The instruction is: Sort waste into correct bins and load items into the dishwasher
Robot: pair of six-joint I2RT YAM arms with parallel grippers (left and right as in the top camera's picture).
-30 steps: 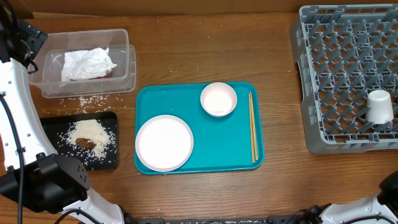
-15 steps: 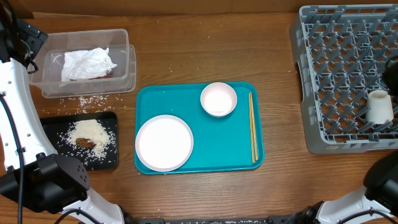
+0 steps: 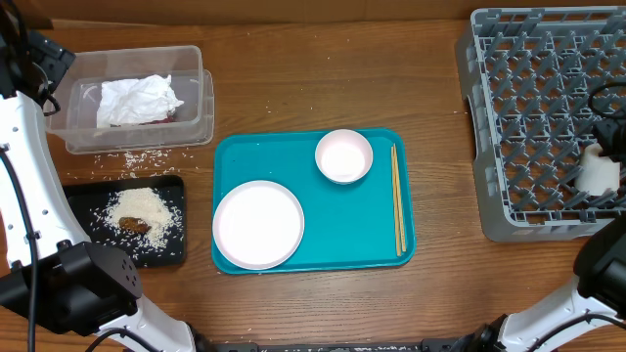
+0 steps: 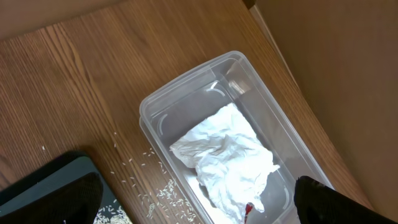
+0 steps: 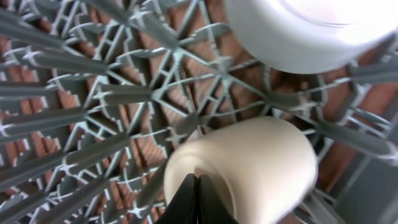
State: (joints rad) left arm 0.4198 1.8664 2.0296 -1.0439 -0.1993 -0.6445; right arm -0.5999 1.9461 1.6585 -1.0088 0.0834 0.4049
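Brown wood-grain worktop (image 3: 293,78) is carrying everything.

Far left: the clear rectangular plastic tub (image 3: 192,93) is sitting with the crumpled white paper napkin (image 3: 137,100) lying inside it. A sliver of the red printed snack wrapper (image 3: 168,115) is showing under the napkin's near right edge. The left gripper (image 4: 193,202) is hovering over this tub, its fingers (image 4: 339,202) standing wide apart with nothing between them.

Loose white rice grains (image 3: 127,158) are lying scattered on the worktop between the tub and the shallow black rectangular tray (image 3: 83,196) at near left. More rice is lying heaped in that tray, with the small brown food scrap (image 3: 135,226) resting on the heap's near side.

Centre: the teal serving tray (image 3: 342,235) is holding the round white plate (image 3: 258,224) at its near left and a small white bowl (image 3: 343,155) at its far side. The thin pair of light wooden chopsticks (image 3: 397,200) is lying along its right edge.

Right: the large square grey plastic dish rack (image 3: 528,88) is occupying the far right. A white cup (image 3: 599,176) is lying, apparently tipped, among the pegs at the rack's near right. The right gripper (image 5: 196,193) is pinched fully together, tips pointing at the cup's rim; cannot tell whether they are touching it. A second white rounded vessel (image 5: 311,28) is showing just beyond the cup in the right wrist view, cut off by the frame, kind unclear.
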